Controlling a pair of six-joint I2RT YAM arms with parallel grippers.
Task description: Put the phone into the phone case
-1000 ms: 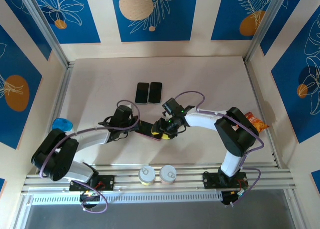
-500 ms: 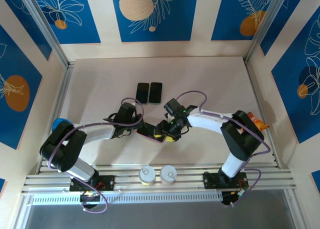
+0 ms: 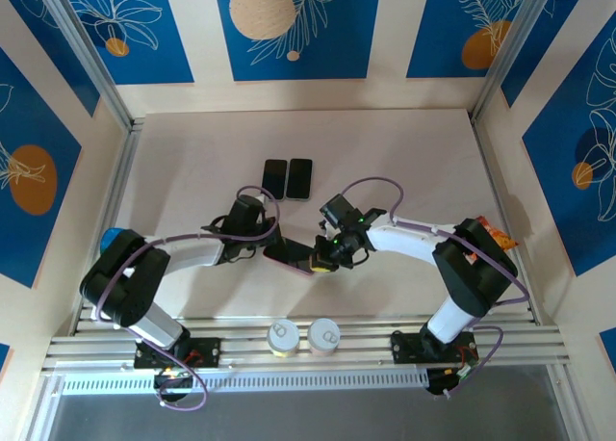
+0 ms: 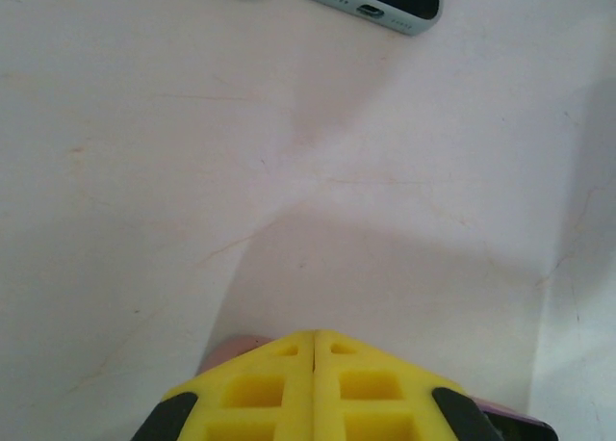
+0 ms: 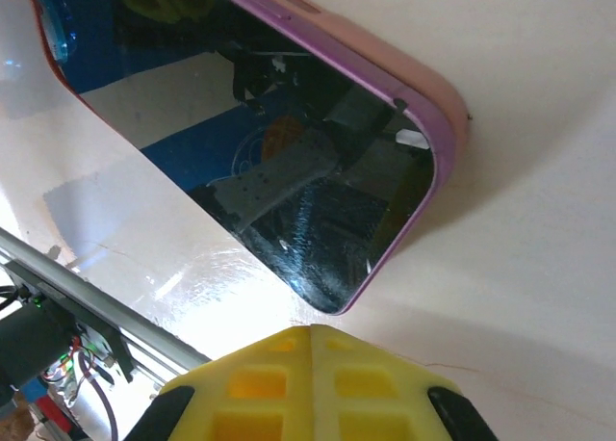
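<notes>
A phone with a dark glossy screen sits inside a pink phone case [image 5: 435,114] and lies flat on the table [image 3: 192,162]; in the top view the cased phone [image 3: 291,259] is between the two grippers. My right gripper [image 5: 310,329] is shut with nothing between its yellow fingers, its tips just short of the phone's near corner [image 5: 337,301]. My left gripper [image 4: 316,334] is shut too, hanging over the case's other end, where a pink edge [image 4: 227,349] shows under its fingers. From above, the left gripper [image 3: 272,247] and right gripper [image 3: 320,259] flank the phone.
Two more phones [image 3: 274,178] [image 3: 299,177] lie side by side farther back; the left wrist view catches their pale edges [image 4: 385,0]. Two cans [image 3: 286,336] [image 3: 324,335] stand on the near rail. A blue object [image 3: 115,237] is at the left, an orange packet [image 3: 496,237] at the right.
The right gripper has shut from open and drawn slightly toward the near edge. The left arm shifted slightly at the phone and is still moving slowly.
</notes>
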